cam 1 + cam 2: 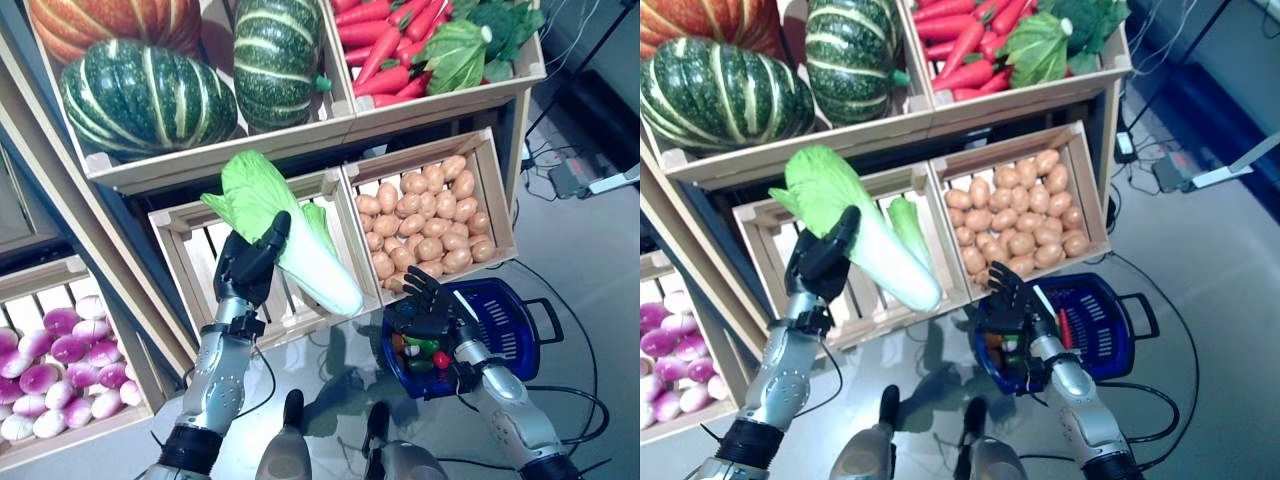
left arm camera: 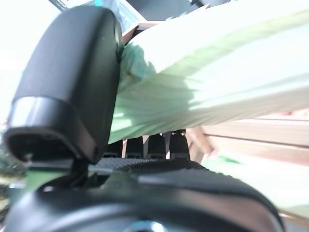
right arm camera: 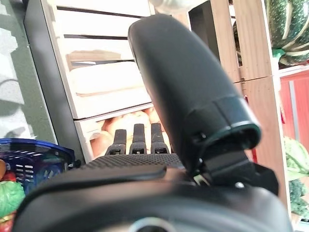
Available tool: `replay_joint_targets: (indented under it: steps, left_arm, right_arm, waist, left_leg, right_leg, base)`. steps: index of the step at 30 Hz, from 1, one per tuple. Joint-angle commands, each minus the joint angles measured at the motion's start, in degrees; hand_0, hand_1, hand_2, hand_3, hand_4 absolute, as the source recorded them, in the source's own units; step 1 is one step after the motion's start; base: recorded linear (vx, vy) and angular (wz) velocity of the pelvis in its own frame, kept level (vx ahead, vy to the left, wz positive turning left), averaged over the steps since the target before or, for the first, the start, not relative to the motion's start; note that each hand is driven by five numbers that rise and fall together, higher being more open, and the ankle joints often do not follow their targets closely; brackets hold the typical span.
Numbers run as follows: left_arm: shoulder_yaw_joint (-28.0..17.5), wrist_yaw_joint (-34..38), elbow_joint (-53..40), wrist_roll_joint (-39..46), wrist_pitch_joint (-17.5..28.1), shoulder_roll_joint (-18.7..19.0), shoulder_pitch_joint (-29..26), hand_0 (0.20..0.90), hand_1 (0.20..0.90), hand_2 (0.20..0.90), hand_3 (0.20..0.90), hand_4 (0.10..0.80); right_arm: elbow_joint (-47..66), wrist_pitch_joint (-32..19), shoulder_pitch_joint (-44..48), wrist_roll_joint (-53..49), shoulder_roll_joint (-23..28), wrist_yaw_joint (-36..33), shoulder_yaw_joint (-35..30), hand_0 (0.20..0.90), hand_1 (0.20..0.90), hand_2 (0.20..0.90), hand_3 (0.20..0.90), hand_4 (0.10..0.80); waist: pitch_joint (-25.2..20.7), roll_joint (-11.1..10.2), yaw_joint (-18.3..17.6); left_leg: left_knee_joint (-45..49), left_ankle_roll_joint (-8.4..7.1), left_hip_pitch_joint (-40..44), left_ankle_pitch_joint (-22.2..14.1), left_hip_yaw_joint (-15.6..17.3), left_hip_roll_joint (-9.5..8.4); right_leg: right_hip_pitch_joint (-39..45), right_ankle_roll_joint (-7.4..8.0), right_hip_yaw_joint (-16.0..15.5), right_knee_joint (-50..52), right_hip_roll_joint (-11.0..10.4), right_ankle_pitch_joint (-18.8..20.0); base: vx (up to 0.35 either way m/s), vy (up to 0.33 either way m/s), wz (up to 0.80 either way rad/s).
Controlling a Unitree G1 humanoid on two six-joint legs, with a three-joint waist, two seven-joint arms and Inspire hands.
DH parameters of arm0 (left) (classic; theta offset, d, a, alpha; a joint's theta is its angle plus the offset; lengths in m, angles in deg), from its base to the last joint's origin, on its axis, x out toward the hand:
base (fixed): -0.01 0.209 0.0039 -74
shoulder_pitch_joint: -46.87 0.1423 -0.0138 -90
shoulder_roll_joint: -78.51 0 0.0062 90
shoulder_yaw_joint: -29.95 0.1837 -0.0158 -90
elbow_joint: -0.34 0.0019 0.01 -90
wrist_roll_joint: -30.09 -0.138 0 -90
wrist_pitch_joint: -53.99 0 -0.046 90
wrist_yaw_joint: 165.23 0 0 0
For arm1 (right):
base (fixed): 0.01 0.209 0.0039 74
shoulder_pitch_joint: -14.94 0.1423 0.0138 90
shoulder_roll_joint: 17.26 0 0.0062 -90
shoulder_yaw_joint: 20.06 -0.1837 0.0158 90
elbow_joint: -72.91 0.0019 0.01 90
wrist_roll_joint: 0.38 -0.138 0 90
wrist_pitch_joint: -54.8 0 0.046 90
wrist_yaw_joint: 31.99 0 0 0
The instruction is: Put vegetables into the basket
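Note:
My left hand (image 1: 250,265) is shut on a long napa cabbage (image 1: 275,210) with green leaves and a white base, holding it tilted in the air in front of the slatted wooden crate (image 1: 180,250). In the left wrist view the thumb (image 2: 72,87) lies over the cabbage (image 2: 217,72), with the fingers under it. A second, smaller cabbage (image 1: 320,225) rests inside that crate. The blue basket (image 1: 515,320) stands on the floor at the lower right and holds a few red and green vegetables (image 1: 420,352). My right hand (image 1: 425,310) hovers open over the basket's left rim.
A crate of potatoes (image 1: 430,225) sits right of the cabbage crate. Above are striped squashes (image 1: 145,95), carrots (image 1: 385,45) and leafy greens (image 1: 460,50). Purple-white turnips (image 1: 55,370) fill a crate at the lower left. A power strip (image 1: 570,180) lies on the floor at the right.

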Motion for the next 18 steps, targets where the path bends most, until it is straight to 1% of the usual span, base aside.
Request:
replay_joint_targets:
  steps: [1,2,5,12,13,14,18]
  left_arm:
    - [0.75,-2.95,-3.35,-0.38,1.68,-0.21,-1.93,0.300,0.300,0.300,0.300,0.400]
    - [1.38,-3.27,-2.80,-1.09,1.47,-0.02,-2.10,0.300,0.300,0.300,0.300,0.400]
    - [2.73,-3.29,-2.18,-1.11,0.98,0.51,-2.54,0.300,0.300,0.300,0.300,0.400]
    - [4.37,-2.71,-1.04,-2.20,-0.18,1.36,-4.03,0.300,0.300,0.300,0.300,0.400]
    - [4.71,-2.27,-1.38,-3.10,-0.33,1.58,-4.03,0.300,0.300,0.300,0.300,0.400]
    - [4.93,-2.23,-1.53,-3.57,-0.29,1.74,-3.97,0.300,0.300,0.300,0.300,0.400]
    - [5.38,-2.23,-1.43,-3.81,-0.54,1.72,-3.95,0.300,0.300,0.300,0.300,0.400]
  right_arm:
    - [7.62,3.69,-0.14,-8.24,3.22,5.21,3.22,0.900,0.900,0.900,0.900,0.800]
    - [7.97,5.41,0.19,-10.32,3.53,6.47,3.85,0.900,0.900,0.900,0.900,0.800]
    - [8.70,8.03,2.10,-14.04,4.57,8.54,5.29,0.900,0.900,0.900,0.900,0.800]
    - [10.02,12.62,6.50,-16.35,5.10,8.65,7.58,0.900,0.900,0.900,0.900,0.800]
    - [10.77,14.48,7.11,-17.02,5.14,7.92,7.97,0.900,0.900,0.900,0.900,0.800]
    - [11.01,15.23,7.36,-17.92,5.11,7.84,8.20,0.900,0.900,0.900,0.900,0.800]
    - [10.80,17.87,8.51,-20.53,3.90,7.66,9.30,0.900,0.900,0.900,0.900,0.800]
  waist:
    - [-7.86,-1.17,-1.10]
    - [-8.21,-1.28,-1.08]
    - [-9.20,-1.41,-0.83]
    - [-10.76,-1.46,-0.57]
    - [-11.12,-1.44,-0.56]
    - [-11.25,-1.41,-0.53]
    - [-11.81,-1.35,-0.21]
  left_leg:
    - [0.04,-1.10,-0.49,-1.83,0.50,-1.38]
    - [0.04,-1.20,-0.28,-1.95,0.54,-1.36]
    - [0.04,-1.29,0.15,-2.23,0.65,-1.38]
    - [0.04,-1.02,1.12,-3.14,0.50,-1.64]
    - [0.04,-0.95,1.51,-3.40,0.59,-1.62]
    - [0.04,-0.91,1.66,-3.56,0.60,-1.65]
    - [0.04,-0.81,2.21,-4.11,0.20,-1.90]
  right_leg:
    - [2.57,1.09,1.03,0.32,-1.93,0.01]
    - [2.95,1.16,0.95,-0.22,-1.96,0.31]
    - [3.32,1.35,0.83,-0.73,-2.02,0.68]
    - [3.87,1.49,0.71,-0.73,-2.14,0.52]
    - [4.04,1.53,0.67,-0.73,-2.28,0.47]
    - [4.15,1.53,0.69,-0.73,-2.29,0.39]
    - [4.50,1.64,0.62,-0.73,-2.40,0.25]
  base:
    - [0.044,0.007,-0.01]
    - [0.041,0.007,-0.01]
    - [0.042,0.014,-0.05]
    - [0.026,0.008,-0.01]
    - [0.000,0.000,0.00]
    - [0.033,0.018,0.01]
    - [0.000,0.000,0.00]
